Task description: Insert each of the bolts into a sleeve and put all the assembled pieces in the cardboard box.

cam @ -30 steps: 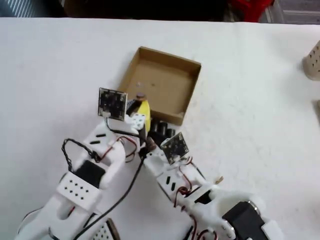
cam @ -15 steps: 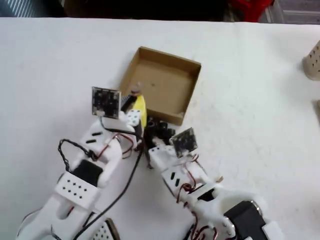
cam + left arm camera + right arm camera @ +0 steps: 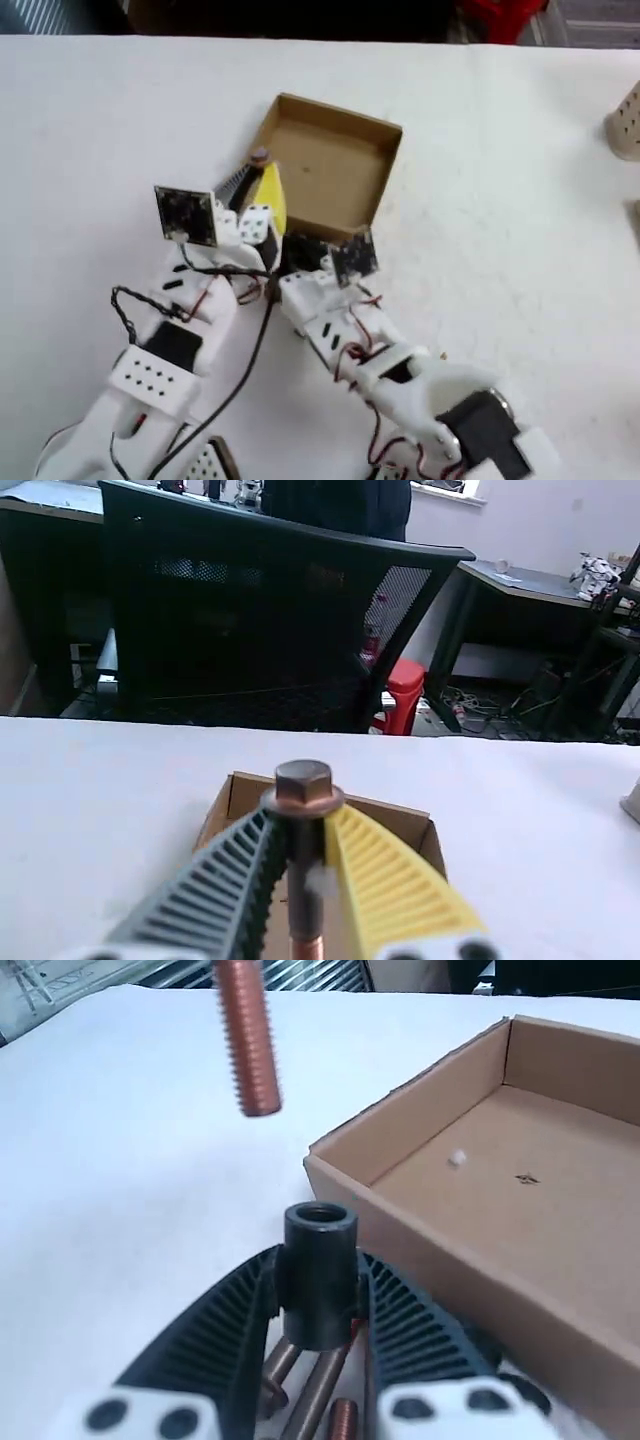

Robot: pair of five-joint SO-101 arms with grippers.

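Spreading white under both arms, the table (image 3: 520,200) is carrying a shallow, open, brown cardboard box (image 3: 330,165), which is sitting just ahead of both sets of fingertips. The left gripper (image 3: 300,815), one ribbed finger black and the other yellow, is clamping narrowly on a copper-coloured, hex-headed bolt (image 3: 304,860). It is holding the shank upright, with the head standing just above the tips and the threaded end hanging below. The right gripper (image 3: 320,1260) is pinching a short black cylindrical sleeve (image 3: 320,1290) between its black ribbed fingers, bore facing up. The bolt's thread is hanging above that sleeve and off to one side, not touching it. Loose copper bolts (image 3: 310,1390) are lying on the table under the right fingers. Beyond the left gripper and the box, a black mesh office chair (image 3: 270,610) is standing behind the table.
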